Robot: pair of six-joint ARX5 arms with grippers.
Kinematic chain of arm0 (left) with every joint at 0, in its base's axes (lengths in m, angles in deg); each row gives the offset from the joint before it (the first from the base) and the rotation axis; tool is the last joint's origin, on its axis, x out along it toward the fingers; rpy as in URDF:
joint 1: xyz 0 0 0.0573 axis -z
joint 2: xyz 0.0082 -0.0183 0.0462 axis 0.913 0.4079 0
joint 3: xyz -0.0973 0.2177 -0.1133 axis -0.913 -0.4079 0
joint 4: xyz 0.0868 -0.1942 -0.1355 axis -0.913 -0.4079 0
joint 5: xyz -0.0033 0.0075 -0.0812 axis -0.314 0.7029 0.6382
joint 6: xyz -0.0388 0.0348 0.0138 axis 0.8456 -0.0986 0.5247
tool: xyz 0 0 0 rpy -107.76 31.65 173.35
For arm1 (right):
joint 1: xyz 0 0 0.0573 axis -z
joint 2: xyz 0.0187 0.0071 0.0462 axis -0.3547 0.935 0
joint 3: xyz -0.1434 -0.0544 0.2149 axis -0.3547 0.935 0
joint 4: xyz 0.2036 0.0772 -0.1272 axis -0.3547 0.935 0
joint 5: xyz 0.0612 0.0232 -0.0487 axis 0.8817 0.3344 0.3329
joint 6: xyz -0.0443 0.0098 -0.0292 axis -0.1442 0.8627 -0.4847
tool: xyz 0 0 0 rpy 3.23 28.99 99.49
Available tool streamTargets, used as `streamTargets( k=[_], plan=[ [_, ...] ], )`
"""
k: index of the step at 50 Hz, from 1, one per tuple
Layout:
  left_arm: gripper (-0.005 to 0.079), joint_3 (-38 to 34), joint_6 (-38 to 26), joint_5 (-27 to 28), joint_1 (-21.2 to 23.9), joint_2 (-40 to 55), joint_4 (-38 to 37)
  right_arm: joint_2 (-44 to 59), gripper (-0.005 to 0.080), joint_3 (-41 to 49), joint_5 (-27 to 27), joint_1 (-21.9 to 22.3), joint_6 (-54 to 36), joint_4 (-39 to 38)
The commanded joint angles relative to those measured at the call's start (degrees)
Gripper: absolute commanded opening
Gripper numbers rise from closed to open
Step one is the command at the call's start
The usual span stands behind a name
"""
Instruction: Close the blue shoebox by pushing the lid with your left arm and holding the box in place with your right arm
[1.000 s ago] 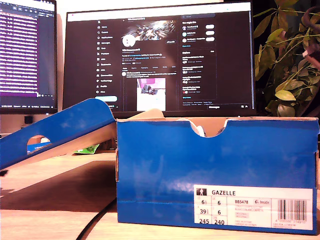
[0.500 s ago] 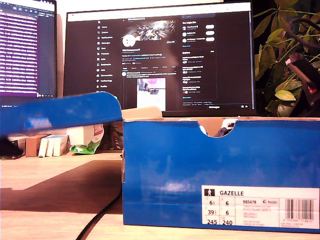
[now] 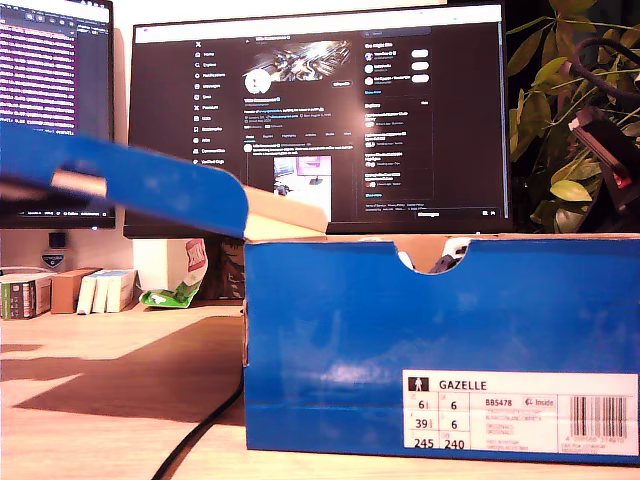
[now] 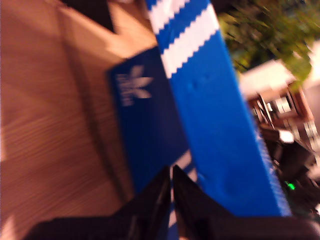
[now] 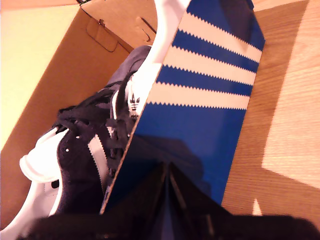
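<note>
Right now you can see the blue shoebox (image 3: 440, 350) standing on the wooden table (image 3: 90, 400) towards the exterior view's right, its lid (image 3: 150, 185) still open and slanting up towards the exterior view's left in front of the monitor (image 3: 320, 110). My first gripper (image 4: 171, 175), blurred, has its jaws pinched together on nothing, close against the lid's striped blue face. My second gripper (image 5: 167, 170) is likewise clenched empty, tips at the box's striped outer wall, beside the dark shoe (image 5: 85, 150) lying inside.
</note>
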Motion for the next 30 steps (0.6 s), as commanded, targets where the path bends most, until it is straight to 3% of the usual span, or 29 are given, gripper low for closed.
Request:
streamTargets(
  k=[1,30],
  plan=[
    [-0.002,1.4,1.66,0.46,2.1,0.39,0.28,0.39,-0.0011,-1.07,0.52,-0.9,0.02,-0.87],
    [-0.002,14.1,4.13,-2.93,19.65,0.39,0.46,0.39,-0.0011,-1.07,0.61,-0.83,-1.18,-0.9]
  ],
)
